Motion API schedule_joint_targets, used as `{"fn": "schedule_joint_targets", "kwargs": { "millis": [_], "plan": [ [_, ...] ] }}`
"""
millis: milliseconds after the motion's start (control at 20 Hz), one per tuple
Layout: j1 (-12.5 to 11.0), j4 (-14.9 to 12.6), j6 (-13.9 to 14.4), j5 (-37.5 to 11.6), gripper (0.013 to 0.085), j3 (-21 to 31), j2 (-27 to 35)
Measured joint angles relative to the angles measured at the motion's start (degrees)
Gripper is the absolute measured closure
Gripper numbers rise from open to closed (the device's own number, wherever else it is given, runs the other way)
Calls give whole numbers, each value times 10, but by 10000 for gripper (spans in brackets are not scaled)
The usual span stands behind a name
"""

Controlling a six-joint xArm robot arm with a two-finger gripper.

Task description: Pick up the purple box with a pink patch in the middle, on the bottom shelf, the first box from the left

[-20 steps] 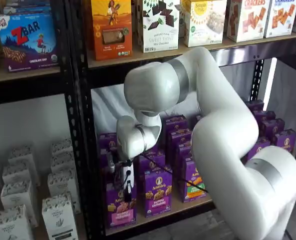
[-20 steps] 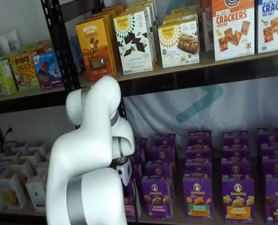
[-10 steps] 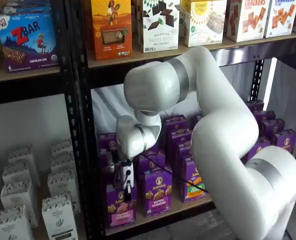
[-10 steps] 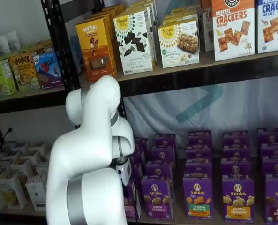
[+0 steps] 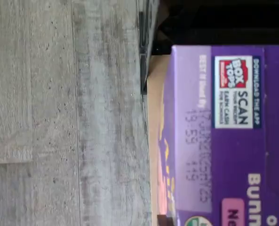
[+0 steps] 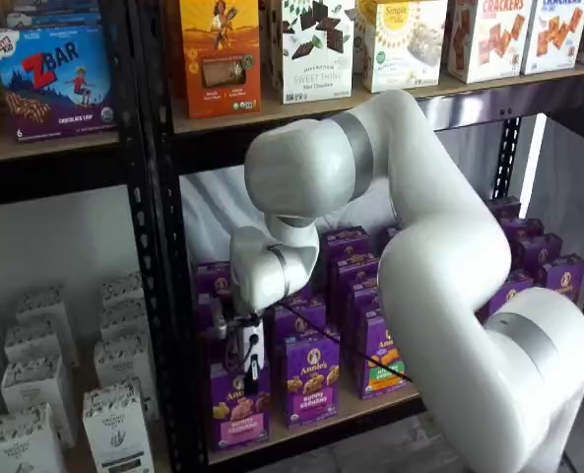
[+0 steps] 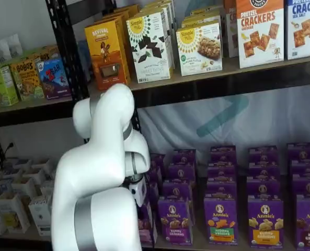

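The purple box point(image 6: 237, 414) with the pink band stands at the left end of the bottom shelf point(image 6: 370, 406), next to the black upright. My gripper point(image 6: 247, 370) hangs straight down onto its top. One black finger lies against the upper front of the box; the other finger is hidden, so I cannot tell whether the grip is shut. In a shelf view the arm covers most of the box point(image 7: 146, 227). The wrist view shows the box top point(image 5: 233, 141) close up, with its Box Tops label, over the pale shelf board point(image 5: 153, 117).
More purple Annie's cartons point(image 6: 309, 379) stand in rows right beside and behind the box, one with a green-and-orange patch point(image 6: 382, 367). The black perforated upright point(image 6: 168, 296) is close on its left. White cartons point(image 6: 114, 424) fill the neighbouring bay. Grey floor point(image 5: 59, 117) lies below.
The arm and gripper have stayed almost still over the box. The box seems to have shifted very slightly under the gripper.
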Motion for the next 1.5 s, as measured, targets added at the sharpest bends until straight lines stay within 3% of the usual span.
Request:
{"fn": "schedule_joint_targets", "kwargs": {
  "millis": [450,1500],
  "plan": [
    [2,-15,15,-16,650,41,-28],
    [-20,-106,77,-70,650,281,-211]
  ]
}}
